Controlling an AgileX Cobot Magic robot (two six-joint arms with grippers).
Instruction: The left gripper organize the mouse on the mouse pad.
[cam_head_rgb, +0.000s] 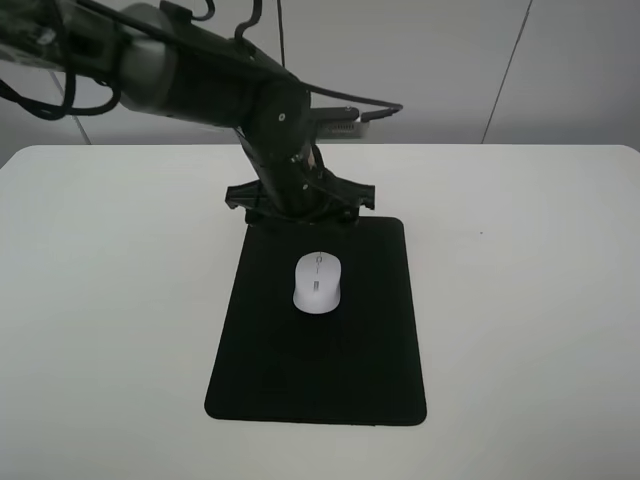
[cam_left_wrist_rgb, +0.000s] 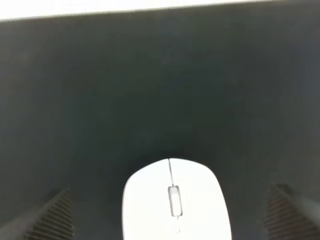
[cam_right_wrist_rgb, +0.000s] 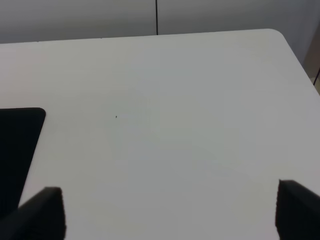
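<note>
**Mouse on pad, both grippers spread and empty**

High view: the mouse (cam_head_rgb: 317, 282) lies on the mouse pad (cam_head_rgb: 300, 370), in its far half. The left gripper (cam_head_rgb: 300, 206) sits at the pad's far edge, its fingertips hidden under its own arm.

Left wrist: its fingers (cam_left_wrist_rgb: 50, 220) stand wide apart on either side of the mouse, gripping nothing. The mouse's rear is cut off.

Right wrist: the right gripper (cam_right_wrist_rgb: 172, 215) is wide open and empty over the table (cam_right_wrist_rgb: 175, 100).

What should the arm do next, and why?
Probably lift the left gripper up and back, away from the mouse. The mouse already lies flat on the pad, well inside its edges and roughly lined up with it. In the left wrist view the fingers are wide open on either side and not touching it, so nothing seems left to grip.
</note>
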